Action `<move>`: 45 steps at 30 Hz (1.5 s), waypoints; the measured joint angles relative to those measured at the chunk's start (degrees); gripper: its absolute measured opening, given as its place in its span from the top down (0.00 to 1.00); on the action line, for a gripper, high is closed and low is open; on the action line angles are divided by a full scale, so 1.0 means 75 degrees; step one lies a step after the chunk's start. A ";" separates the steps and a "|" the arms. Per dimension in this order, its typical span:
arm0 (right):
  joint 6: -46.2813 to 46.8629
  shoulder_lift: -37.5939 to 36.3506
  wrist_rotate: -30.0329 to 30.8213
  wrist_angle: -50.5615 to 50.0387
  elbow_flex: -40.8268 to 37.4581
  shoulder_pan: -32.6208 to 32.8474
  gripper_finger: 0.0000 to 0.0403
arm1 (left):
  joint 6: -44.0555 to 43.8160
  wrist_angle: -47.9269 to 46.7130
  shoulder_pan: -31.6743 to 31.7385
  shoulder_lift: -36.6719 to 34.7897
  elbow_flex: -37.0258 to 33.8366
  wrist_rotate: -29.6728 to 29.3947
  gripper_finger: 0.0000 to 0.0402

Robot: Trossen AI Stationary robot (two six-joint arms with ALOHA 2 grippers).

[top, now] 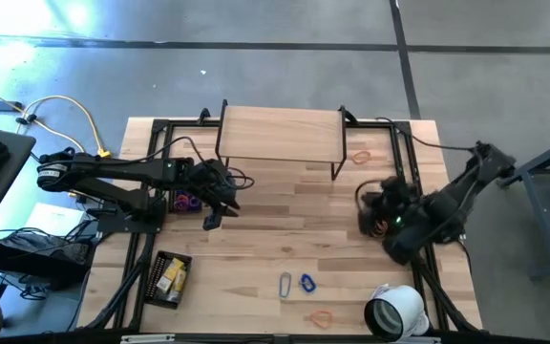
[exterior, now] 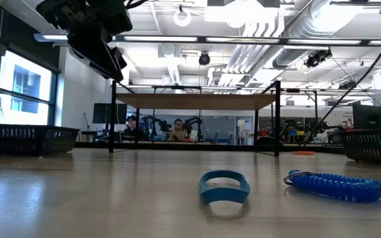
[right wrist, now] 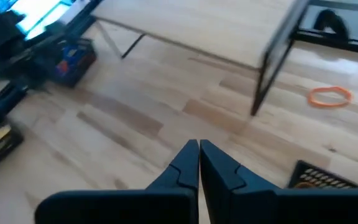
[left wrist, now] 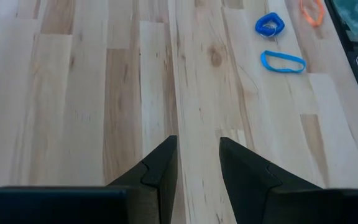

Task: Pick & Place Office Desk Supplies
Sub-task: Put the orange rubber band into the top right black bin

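My left gripper [top: 220,203] [left wrist: 197,163] is open and hangs in the air over bare table, beside the left basket [top: 181,201] that holds purple and blue loops. Ahead of it on the wood lie a blue coil loop [left wrist: 269,25] [exterior: 336,186], a blue oval band [left wrist: 283,61] [exterior: 223,186] [top: 285,284] and an orange band [left wrist: 312,11] [top: 320,318]. My right gripper [top: 369,205] [right wrist: 199,155] is shut and empty, above the table near the right basket [top: 382,222]. Another orange band [right wrist: 329,96] [top: 361,156] lies flat by the shelf's leg.
A low wooden shelf [top: 280,134] on black legs stands at the far middle. A basket with yellow-and-white packets [top: 170,277] sits near left, and a large white tape roll [top: 394,311] lies near right. Bare wood lies between the arms. People sit far behind the table [exterior: 177,129].
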 joint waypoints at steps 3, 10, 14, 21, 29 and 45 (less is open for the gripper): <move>0.0283 -0.0640 -0.0015 0.0004 -0.0677 -0.0089 0.99 | -0.0006 -0.0009 0.0000 0.0000 0.0000 0.0008 0.71; 0.1307 -0.1314 -0.0373 0.0015 -0.1939 0.0327 0.99 | -0.0090 -0.0059 0.0000 0.0000 0.0000 0.0017 0.71; 0.1707 -0.1533 -0.0362 0.0012 -0.2366 0.0582 0.99 | -0.0089 -0.0173 0.0000 0.0000 0.0000 0.0017 0.71; 0.2007 -0.2712 -0.0128 0.0010 -0.2911 0.1062 0.99 | -0.0198 -0.0316 0.0000 0.0000 0.0000 0.0015 0.71; 0.1858 -0.3549 0.0284 0.0018 -0.3228 0.1064 0.99 | -0.0357 -0.0308 0.0000 0.0000 0.0000 0.0012 0.71; 0.2901 -0.4353 -0.0148 0.0020 -0.4537 0.0106 0.99 | -0.0316 -0.0592 0.0000 0.0000 0.0000 0.0001 0.71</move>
